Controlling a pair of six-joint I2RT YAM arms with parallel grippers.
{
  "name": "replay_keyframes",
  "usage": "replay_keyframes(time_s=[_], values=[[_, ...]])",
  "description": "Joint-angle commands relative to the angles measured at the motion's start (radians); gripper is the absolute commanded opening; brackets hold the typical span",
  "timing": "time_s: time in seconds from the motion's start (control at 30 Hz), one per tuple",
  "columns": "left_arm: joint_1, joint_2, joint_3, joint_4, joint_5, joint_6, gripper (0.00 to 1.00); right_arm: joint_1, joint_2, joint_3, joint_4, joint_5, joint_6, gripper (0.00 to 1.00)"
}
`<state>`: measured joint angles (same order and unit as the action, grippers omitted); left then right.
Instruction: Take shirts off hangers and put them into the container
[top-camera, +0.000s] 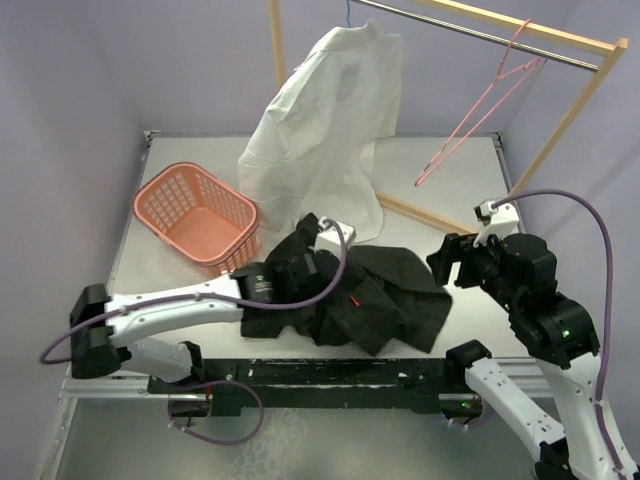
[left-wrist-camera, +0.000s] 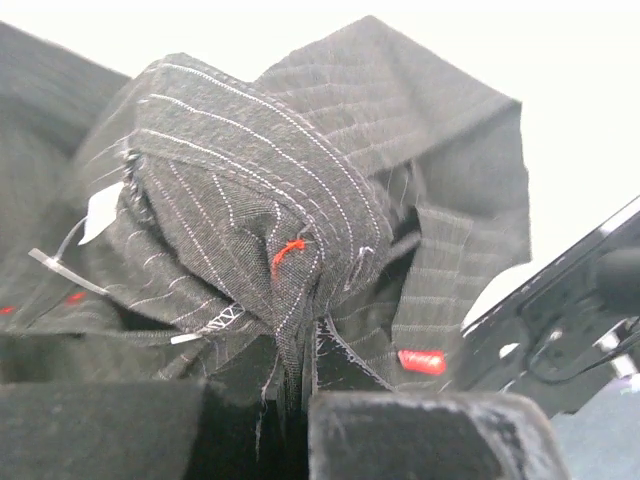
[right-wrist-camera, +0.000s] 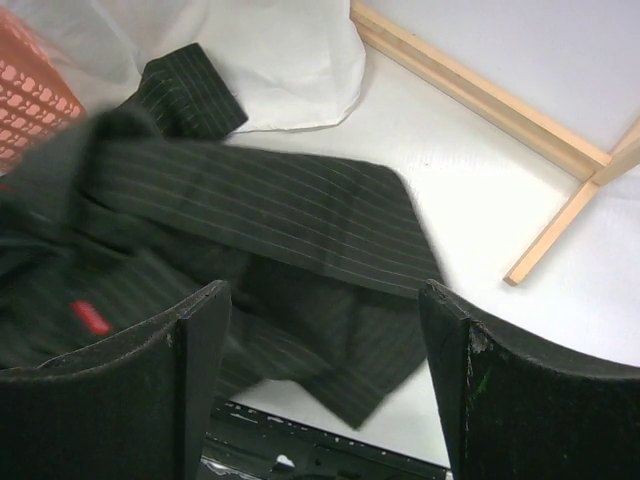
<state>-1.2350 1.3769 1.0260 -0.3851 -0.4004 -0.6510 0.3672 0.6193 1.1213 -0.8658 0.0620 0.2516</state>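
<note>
so the left gripper (left-wrist-camera: 300, 400) is clamping a dark shirt (top-camera: 390, 300) fold, right gripper (right-wrist-camera: 325, 380) gaping at 2 o'clock; bite looks thin, maybe slipping short of the basket (top-camera: 160, 215) at 10 o'clock.

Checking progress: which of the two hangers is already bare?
The pink hanger, hanging empty on the rail; the blue hanger carries the white shirt, only its hook showing above the collar.
</note>
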Motion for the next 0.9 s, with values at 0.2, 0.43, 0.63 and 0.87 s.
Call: replay_keyframes(time_s=[0.2, 0.43, 0.63, 0.87], values=[[0.055, -0.23, 0.603, -0.482, -0.45, 0.323, 0.0, -0.001, -0.012, -0.007, 0.05, 0.014, 0.019, 0.77], [0.152, -0.078, 1.114, -0.47, -0.483, 0.644, 0.0, -0.001, 0.017, -0.025, 0.1, -0.027, 0.028, 0.77], [0.152, 0.105, 1.504, -0.278, -0.597, 0.954, 0.0, -0.001, 0.038, -0.037, 0.122, -0.061, 0.031, 0.77], [0.04, 0.14, 1.547, 0.325, -0.705, 1.473, 0.0, -0.002, 0.073, -0.062, 0.167, -0.095, 0.03, 0.77]])
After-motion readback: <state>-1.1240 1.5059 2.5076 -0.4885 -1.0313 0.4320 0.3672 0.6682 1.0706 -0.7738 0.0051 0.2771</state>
